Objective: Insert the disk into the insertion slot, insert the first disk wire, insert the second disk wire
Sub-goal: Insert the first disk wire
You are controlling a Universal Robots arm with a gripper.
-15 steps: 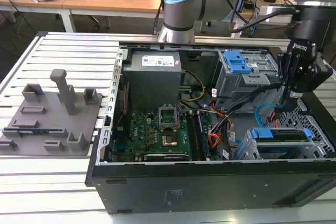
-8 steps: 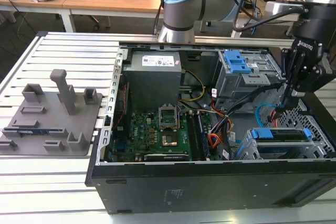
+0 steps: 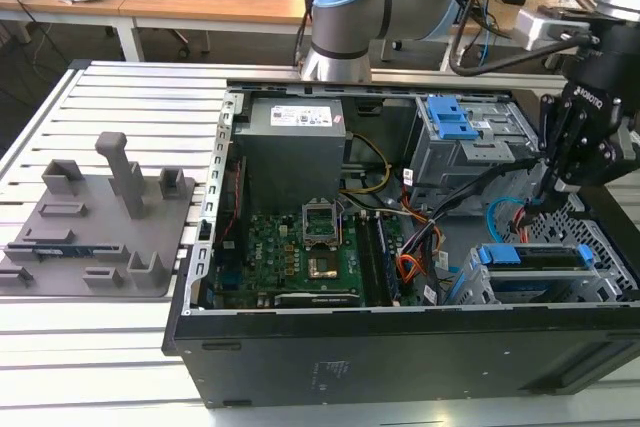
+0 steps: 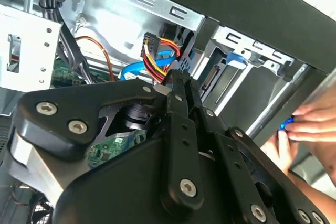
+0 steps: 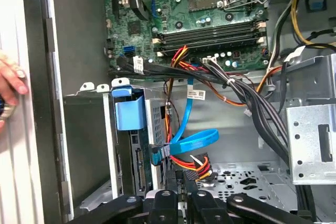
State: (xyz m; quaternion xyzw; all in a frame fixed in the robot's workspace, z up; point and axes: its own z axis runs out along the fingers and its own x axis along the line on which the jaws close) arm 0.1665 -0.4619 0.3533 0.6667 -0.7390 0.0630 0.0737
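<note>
Disk [image 3: 532,256] in its blue carrier sits inside the insertion slot [image 3: 468,285], the low grey cage at the exterior view's right of the open computer case [image 3: 400,357]. The gripper [image 3: 541,203] reaches down just behind it, its fingers [image 5: 169,203] drawn close together on the black plug [image 5: 181,174] of a red, yellow and black wire bundle. A flat blue cable [image 5: 195,140] loops beside the plug. A person's hands are beyond the case edge.
</note>
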